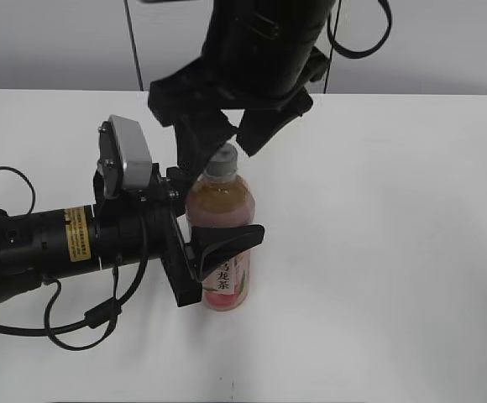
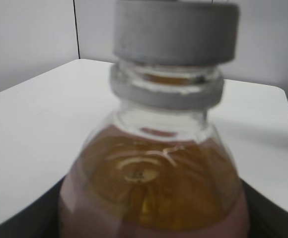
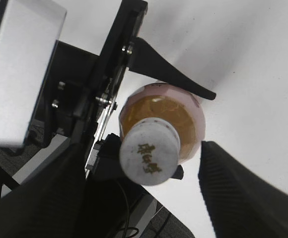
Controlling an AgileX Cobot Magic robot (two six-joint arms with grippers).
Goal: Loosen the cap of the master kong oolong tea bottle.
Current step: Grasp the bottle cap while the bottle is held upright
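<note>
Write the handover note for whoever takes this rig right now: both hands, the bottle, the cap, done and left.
Left hand: shut on the clear plastic oolong tea bottle with the pink label, gripping its body from the side; the bottle stands upright on the white table.
Right hand: open, above the bottle, fingers either side of the small round white screw cap and not touching it.
Done: bottle secured, right hand positioned over the cap.
Left: lower and close the right hand on the cap, then twist to loosen. The cap sits on the neck; whether it has turned cannot be told.
</note>
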